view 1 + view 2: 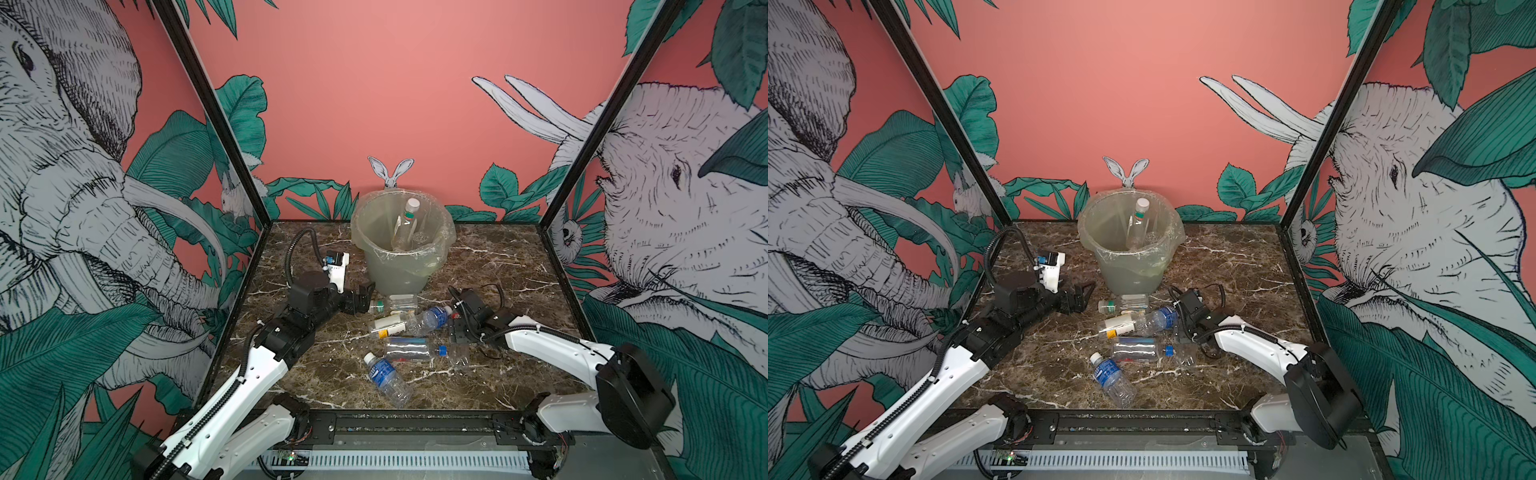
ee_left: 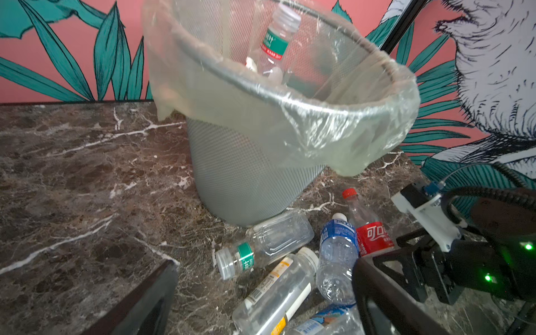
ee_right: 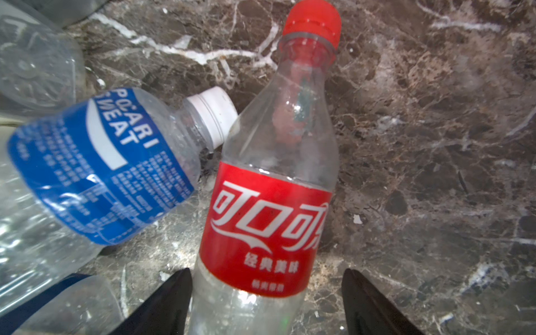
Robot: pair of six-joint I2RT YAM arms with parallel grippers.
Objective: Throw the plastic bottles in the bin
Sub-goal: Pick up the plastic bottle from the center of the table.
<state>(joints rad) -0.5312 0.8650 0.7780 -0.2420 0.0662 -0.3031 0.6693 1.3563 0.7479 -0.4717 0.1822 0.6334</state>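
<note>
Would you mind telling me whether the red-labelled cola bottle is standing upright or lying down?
Lying down. The red-labelled cola bottle lies on its side on the marble table, its red cap level with its body.

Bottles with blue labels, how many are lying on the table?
3. The front bottle lies nearest the camera, the middle bottle behind it, the far bottle beside the right tool. Others may hide underneath.
</note>
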